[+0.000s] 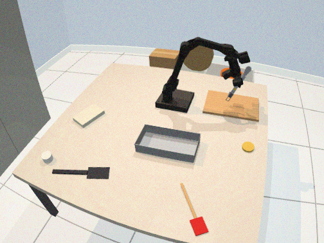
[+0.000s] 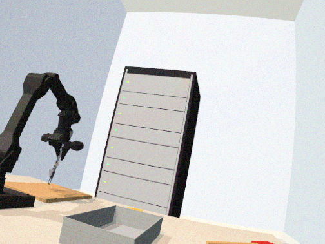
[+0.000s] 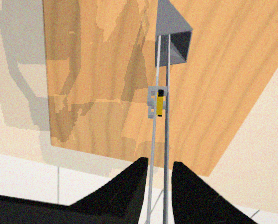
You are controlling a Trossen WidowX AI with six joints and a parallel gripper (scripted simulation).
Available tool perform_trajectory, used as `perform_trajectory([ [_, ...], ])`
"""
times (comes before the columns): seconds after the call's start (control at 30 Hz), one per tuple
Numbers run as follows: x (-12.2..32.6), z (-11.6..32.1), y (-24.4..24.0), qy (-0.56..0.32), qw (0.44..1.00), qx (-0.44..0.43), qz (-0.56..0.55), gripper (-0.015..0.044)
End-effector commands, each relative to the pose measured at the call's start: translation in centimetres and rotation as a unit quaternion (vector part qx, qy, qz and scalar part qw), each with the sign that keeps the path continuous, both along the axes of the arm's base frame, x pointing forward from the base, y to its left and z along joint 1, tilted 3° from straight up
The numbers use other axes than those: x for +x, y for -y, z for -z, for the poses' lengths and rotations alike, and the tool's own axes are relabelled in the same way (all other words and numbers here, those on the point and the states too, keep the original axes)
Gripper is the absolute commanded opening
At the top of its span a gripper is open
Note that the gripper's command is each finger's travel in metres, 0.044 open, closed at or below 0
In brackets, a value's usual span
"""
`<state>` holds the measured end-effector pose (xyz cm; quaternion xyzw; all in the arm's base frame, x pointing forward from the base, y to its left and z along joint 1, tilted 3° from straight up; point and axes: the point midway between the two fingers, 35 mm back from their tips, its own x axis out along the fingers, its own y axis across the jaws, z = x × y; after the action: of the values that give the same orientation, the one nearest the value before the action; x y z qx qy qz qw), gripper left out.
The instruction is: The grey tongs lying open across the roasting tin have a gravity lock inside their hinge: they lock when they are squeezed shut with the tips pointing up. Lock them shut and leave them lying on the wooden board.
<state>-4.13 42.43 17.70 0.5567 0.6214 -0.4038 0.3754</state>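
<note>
The grey tongs (image 1: pixel 247 71) (image 2: pixel 55 166) (image 3: pixel 170 25) are held slanted above the wooden board (image 1: pixel 215 102) (image 2: pixel 29 190) (image 3: pixel 225 75). Their thick dark end points up and back; the end with the boxy grey hinge points down, a little above the board. In the wrist view their two arms run nearly parallel, close together, with a small yellow mark beside them. My gripper (image 1: pixel 237 85) (image 2: pixel 61 155) (image 3: pixel 159 167) is shut on the tongs, one finger on each side. Whether the lock is engaged cannot be told. The roasting tin (image 1: pixel 164 153) (image 2: pixel 93 232) stands empty in front.
A yellow disc (image 1: pixel 248 146) lies right of the tin. A red-headed spatula (image 1: pixel 199 226) and a black spatula (image 1: pixel 98 173) lie near the front. A white cylinder (image 1: pixel 47 156) and a pale block (image 1: pixel 89 115) are at the left. A server rack (image 2: pixel 145 128) stands behind.
</note>
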Motion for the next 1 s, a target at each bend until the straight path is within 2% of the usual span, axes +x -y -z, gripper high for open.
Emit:
perform_trajectory([
  [0.0,0.0,-0.5,0.1,0.007,1.0,-0.018,-0.006,-0.015],
  [0.5,-0.1,-1.0,1.9,0.022,0.992,-0.125,-0.026,-0.015],
  [0.97,-0.1,-0.7,1.9,0.023,0.991,-0.131,-0.027,-0.015],
])
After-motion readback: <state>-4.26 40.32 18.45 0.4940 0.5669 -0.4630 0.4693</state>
